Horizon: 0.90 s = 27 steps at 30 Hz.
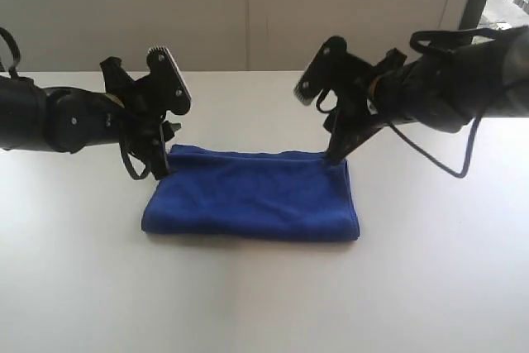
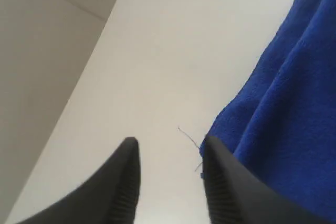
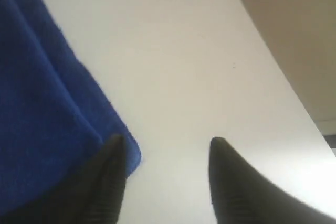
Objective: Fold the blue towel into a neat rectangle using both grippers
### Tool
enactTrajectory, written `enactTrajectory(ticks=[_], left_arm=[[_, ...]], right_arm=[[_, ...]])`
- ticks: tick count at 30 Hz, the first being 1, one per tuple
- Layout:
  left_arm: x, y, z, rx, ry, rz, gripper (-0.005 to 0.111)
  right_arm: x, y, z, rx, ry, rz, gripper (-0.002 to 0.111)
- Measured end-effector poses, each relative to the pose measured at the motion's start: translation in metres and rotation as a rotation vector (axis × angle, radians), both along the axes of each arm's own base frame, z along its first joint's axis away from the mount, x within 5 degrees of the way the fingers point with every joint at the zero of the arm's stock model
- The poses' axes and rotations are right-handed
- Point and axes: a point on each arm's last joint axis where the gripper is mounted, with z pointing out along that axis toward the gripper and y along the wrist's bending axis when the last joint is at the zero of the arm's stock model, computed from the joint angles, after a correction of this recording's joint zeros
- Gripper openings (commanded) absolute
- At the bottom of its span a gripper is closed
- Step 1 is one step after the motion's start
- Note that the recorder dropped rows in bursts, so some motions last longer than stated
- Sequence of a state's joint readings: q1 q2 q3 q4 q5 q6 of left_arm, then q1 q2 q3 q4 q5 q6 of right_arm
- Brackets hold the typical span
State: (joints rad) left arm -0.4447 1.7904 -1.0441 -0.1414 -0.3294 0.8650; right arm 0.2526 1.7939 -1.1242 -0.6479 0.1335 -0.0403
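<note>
Two claws stood at the far corners of the blue towel (image 1: 252, 196), which lay folded flat on the white table (image 1: 83, 287) with its long axis running side to side between them. We saw the left gripper (image 1: 159, 164) tipped down at the towel's far left corner and the right gripper (image 1: 335, 153) at its far right corner, so each arm was nearest its own end and the cloth lay inward from both.

Both pairs of jaws were parted with nothing between them. In the left wrist view only bare table showed in the gap, with one finger up against the blue corner and a loose thread (image 2: 188, 136) trailing from it. In the right wrist view one finger likewise overlapped the corner while the other stood over bare table.

We judged that any further fold would need each claw to shift inward onto the cloth first.

We could read no brand, label or writing, and no tag was visible.
</note>
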Motion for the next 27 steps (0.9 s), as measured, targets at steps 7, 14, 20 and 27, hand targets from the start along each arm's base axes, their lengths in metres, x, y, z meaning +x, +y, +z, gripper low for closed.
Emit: enactTrajectory(ticks=[7,14,20,27], left_arm=[[-0.007,-0.003,-0.017,-0.062,0.34,0.081,0.0],[0.024,-0.017,-0.01,-0.077,0.626,0.046,0.0],[0.05,-0.012,0.02,-0.338,0.702,-0.082,0.0],[0.065,0.005,0.0,-0.421,0.774,-0.075,0.0]], right_arm=[[0.0,0.001,0.005,0.263,0.029,-0.191,0.0],[0.009,0.003,-0.024,0.255,0.214,-0.259,0.0],[0.019,0.007,-0.007,0.449,0.506,-0.024,0.0],[0.048,-0.025,-0.008,0.624,0.524,-0.068,0.0]])
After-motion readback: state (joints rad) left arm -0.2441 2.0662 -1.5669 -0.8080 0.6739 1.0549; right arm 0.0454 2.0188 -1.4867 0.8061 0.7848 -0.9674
